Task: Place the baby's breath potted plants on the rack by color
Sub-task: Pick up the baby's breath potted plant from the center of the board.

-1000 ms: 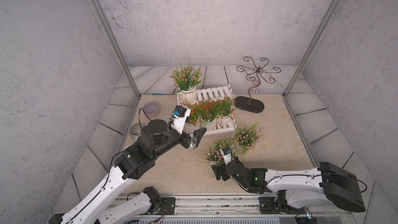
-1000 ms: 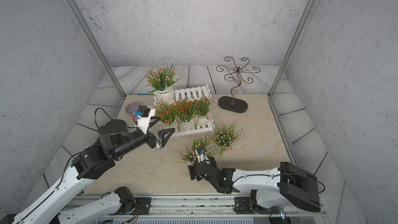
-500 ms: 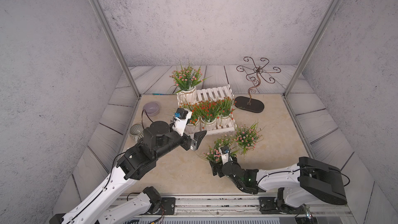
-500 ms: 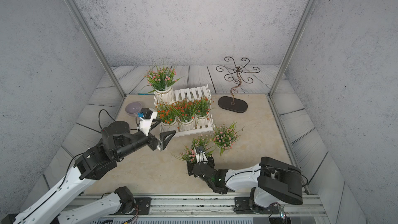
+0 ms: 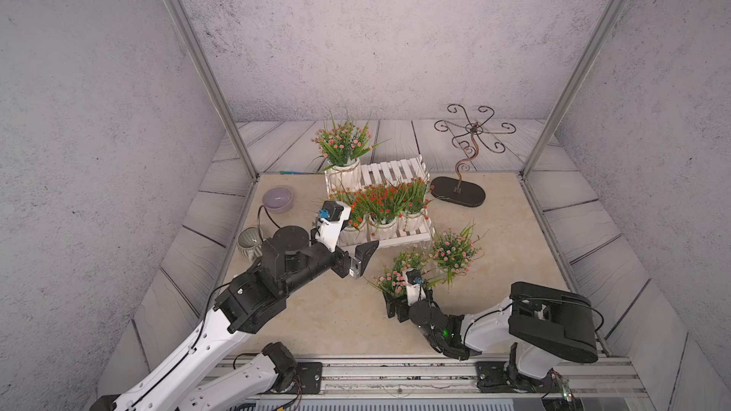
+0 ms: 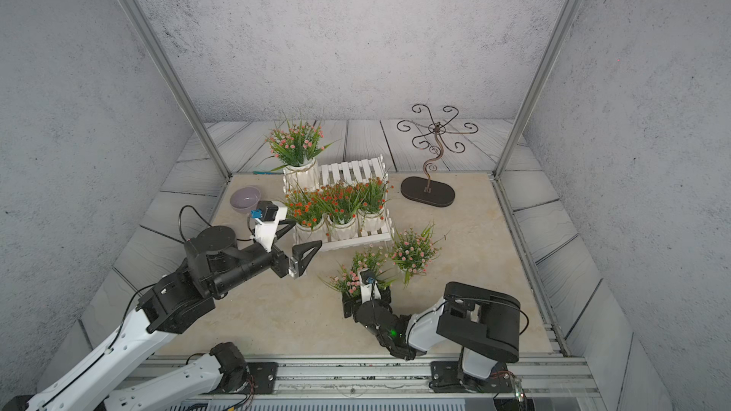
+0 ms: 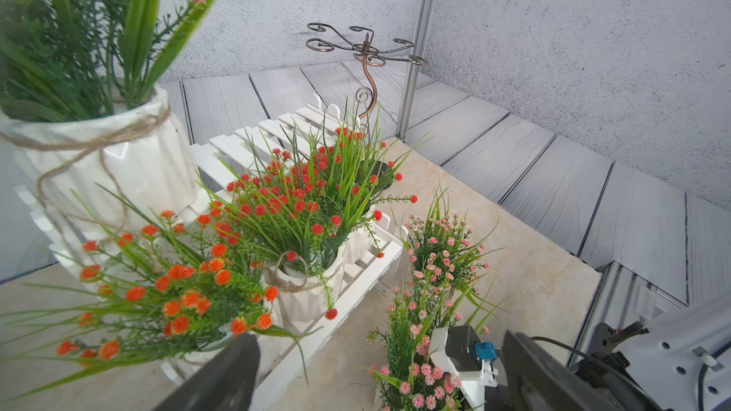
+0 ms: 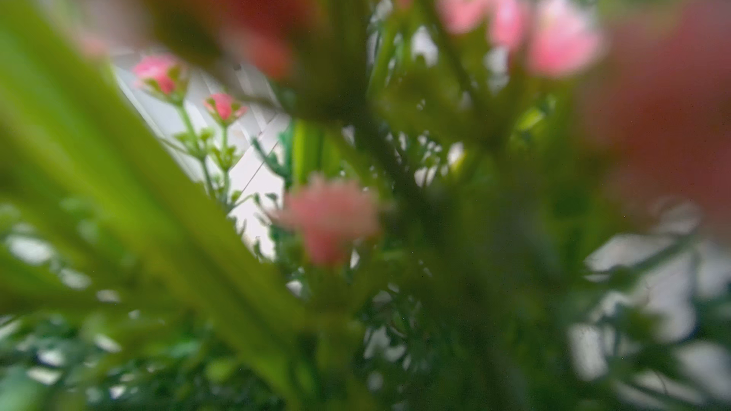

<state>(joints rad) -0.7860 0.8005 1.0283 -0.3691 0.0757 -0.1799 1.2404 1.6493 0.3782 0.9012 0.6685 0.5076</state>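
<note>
- Done: three orange plants (image 5: 381,201) fill the rack's (image 5: 399,170) near tier, and one pink plant (image 5: 343,144) stands far-left on top.
- Left: two pink plants (image 5: 455,249) on the table (image 5: 316,310), near-right of the rack.
- My right gripper (image 5: 407,299) gapes at the nearer one's base, grasping nothing.
- My left gripper (image 6: 306,234) hangs wide and empty.

Seemingly a lab booth: backdrop walls (image 5: 395,33), aluminium posts (image 5: 205,73).

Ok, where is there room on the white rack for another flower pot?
The rack's top shelf is bare from the pink plant at its end across to the other side. The bottom shelf is crowded: three orange-red plants fill it.
</note>
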